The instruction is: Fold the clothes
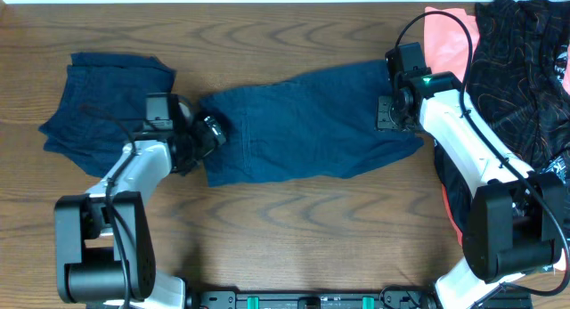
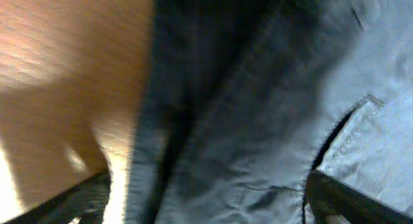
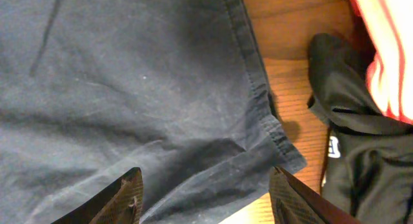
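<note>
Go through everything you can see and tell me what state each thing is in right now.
Middle navy shorts: spread out, unfolded, slightly rumpled.
Left navy shorts: set aside, apparently folded over.
Pink garment: unfolded, partly under the black one.
Black garment: crumpled heap.
Left gripper: open, over the middle shorts' left edge.
Right gripper: open, over their right corner.

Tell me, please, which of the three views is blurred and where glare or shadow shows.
Left wrist view: blurred throughout, the navy shorts smeared, glare on the table at lower left. Right wrist view: sharp, hem stitching crisp, pink garment nearly washed out. Overhead view: evenly lit and in focus.
</note>
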`<state>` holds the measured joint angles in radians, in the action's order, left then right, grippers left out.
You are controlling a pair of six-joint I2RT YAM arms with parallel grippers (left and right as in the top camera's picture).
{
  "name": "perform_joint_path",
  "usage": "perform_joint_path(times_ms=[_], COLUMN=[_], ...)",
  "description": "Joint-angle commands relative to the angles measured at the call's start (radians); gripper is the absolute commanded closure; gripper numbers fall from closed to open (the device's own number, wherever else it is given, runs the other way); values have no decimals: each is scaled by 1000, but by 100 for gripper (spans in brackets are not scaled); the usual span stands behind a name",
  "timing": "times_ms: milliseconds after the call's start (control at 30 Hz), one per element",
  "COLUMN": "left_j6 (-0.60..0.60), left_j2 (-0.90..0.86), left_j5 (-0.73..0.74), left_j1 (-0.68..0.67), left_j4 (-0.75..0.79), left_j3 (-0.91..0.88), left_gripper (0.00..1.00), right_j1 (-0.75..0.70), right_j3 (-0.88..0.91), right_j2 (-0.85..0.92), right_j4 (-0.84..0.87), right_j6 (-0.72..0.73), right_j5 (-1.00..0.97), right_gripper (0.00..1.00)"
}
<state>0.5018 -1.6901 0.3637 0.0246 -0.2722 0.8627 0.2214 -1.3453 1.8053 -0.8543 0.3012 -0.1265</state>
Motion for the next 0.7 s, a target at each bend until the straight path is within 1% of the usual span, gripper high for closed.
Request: perform_joint_path(times_ms=[0, 33, 100, 133, 167, 200, 233, 267, 333, 367, 533, 667], left_j6=[-46, -46, -56, -71, -79, -91, -110, -128, -165, -178, -191, -191], left_j2=[-58, -64, -65, -61, -57, -49, -39, -28, 3, 21, 134, 221], left_j5=[-14, -13, -13, -13, -13, -13, -13, -14, -14, -14, -14, -14], left_j1=[-40, -48, -55, -55, -54, -53, -50, -48, -47, -47, -48, -48], left_j4=[9, 13, 16, 11, 4, -13, -41, -77, -174, -221, -449, -532], left_j3=[-3, -3, -2, 0, 1, 6, 16, 29, 69, 90, 202, 237], left_gripper=[30, 41, 69, 90, 94, 94, 94, 94, 94, 94, 94, 94], right_j1=[-5, -3, 3, 8, 11, 16, 22, 27, 45, 57, 133, 222], right_j3=[-3, -3, -3, -3, -3, -3, -3, -3, -3, -3, -1, -1], right_j2=[2, 2, 1, 2, 1, 2, 2, 3, 8, 14, 62, 129], right_j4=[1, 0, -2, -2, 0, 11, 24, 35, 59, 71, 105, 131], right_j6=[-18, -20, -53, -87, -113, -137, -146, -146, -147, -150, -150, -150], right_j5=[31, 37, 79, 130, 167, 221, 264, 293, 339, 356, 451, 487], right_gripper=[39, 40, 41, 42, 45, 54, 67, 78, 92, 94, 93, 93])
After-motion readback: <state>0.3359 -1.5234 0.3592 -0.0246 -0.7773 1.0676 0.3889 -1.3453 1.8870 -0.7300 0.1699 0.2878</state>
